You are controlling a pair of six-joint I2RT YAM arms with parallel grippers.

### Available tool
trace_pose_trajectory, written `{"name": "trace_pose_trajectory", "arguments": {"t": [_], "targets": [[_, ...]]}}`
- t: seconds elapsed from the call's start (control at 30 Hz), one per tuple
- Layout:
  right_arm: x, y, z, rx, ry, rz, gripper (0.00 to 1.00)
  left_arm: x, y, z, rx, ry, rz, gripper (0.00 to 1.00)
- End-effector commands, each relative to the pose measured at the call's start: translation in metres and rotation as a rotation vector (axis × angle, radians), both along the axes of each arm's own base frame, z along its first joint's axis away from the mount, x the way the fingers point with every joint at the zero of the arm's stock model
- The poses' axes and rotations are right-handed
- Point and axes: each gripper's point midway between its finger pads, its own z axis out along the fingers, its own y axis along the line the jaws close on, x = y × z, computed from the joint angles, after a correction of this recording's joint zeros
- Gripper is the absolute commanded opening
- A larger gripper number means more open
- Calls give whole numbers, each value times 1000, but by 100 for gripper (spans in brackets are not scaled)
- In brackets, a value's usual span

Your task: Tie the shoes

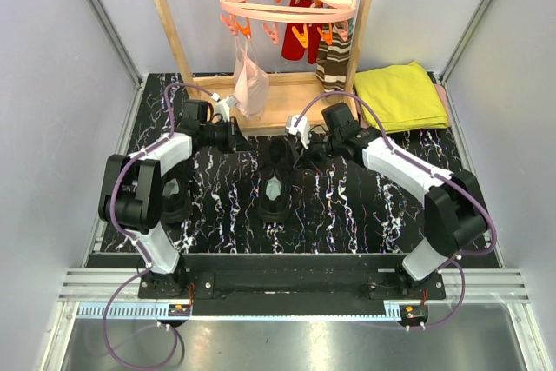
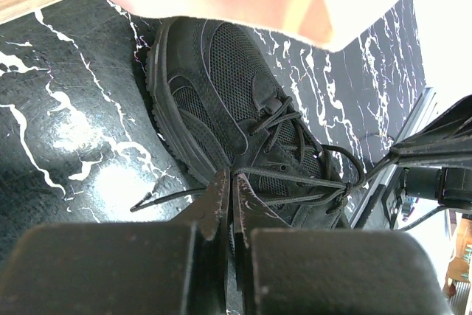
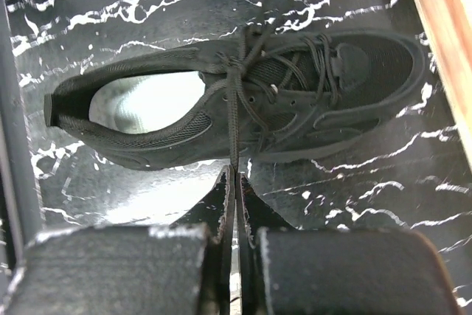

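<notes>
Lying crosswise just ahead of left gripper (image 2: 230,182) and right gripper (image 3: 236,178), the black mesh shoe (image 3: 310,101) is tethered by thin laces (image 3: 233,119) pinched in both.

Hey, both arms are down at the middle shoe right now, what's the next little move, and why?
Probably draw the two arms gently apart to take up slack. The left gripper and right gripper each have their jaws shut on a lace of the shoe. The crossings over the shoe look loose, and a bow shows.
</notes>
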Motion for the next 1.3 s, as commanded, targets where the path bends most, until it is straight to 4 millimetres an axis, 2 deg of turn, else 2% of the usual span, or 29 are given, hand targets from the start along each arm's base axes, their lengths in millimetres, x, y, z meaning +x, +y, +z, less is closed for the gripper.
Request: {"name": "trace_pose_trajectory", "arguments": {"t": [0.0, 0.33, 0.6, 0.9, 1.1, 1.27], "targets": [[0, -6, 13, 52, 80, -103, 0, 19, 6, 11, 14, -73, 20, 0], [5, -27, 1, 15, 59, -147, 0, 29, 23, 9, 38, -76, 76, 0], [1, -34, -12, -3, 109, -194, 0, 31, 34, 5, 46, -63, 115, 0], [20, -52, -26, 31, 235, -376, 0, 31, 37, 4, 42, -52, 135, 0], [25, -54, -36, 10, 237, -393, 0, 31, 38, 2, 49, -50, 141, 0], [28, -63, -43, -35, 179, -379, 0, 33, 47, -3, 74, -49, 161, 0]]}}
